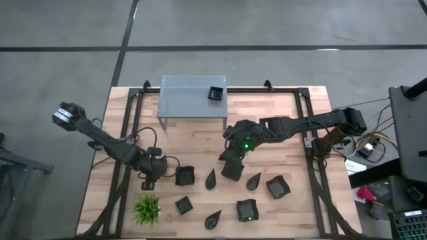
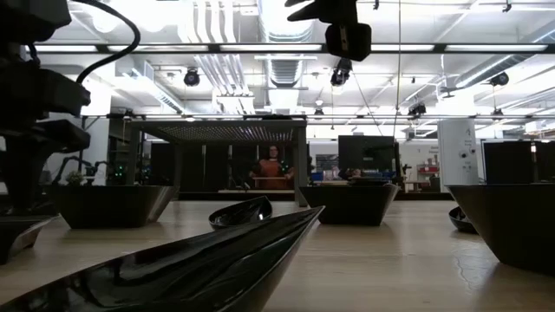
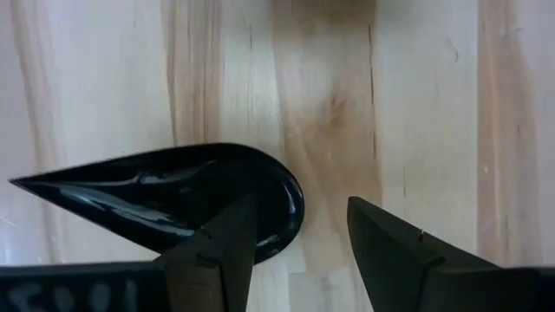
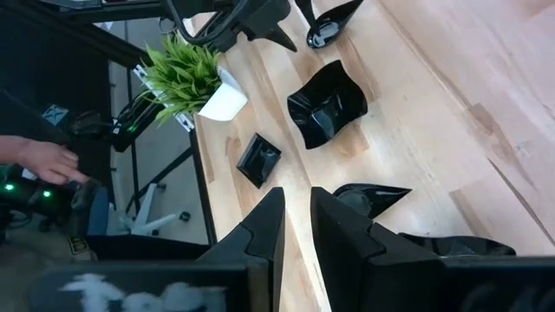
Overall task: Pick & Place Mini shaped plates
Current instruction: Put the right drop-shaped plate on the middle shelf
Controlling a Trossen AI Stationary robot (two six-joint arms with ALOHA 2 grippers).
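Several small glossy black plates lie on the wooden table [image 1: 293, 133], some square [image 1: 185, 176] and some teardrop-shaped [image 1: 211, 179]. One square plate [image 1: 215, 93] sits on a grey perforated shelf [image 1: 187, 97]. My left gripper [image 3: 299, 247] is open, low over a teardrop plate [image 3: 165, 195]. One finger [image 3: 221, 251] stands over the plate's round end and the other over bare wood; I see no touch. My right gripper [image 4: 297, 234] hangs above the table's middle, its fingers a narrow gap apart with nothing between them.
A small green plant in a white pot [image 1: 147, 209] stands just on the near side of my left gripper. More plates [image 1: 277, 187] lie along the near half of the table. Black rails [image 1: 127, 133] run along both sides. A person's hand [image 4: 43, 160] shows beyond the table's edge.
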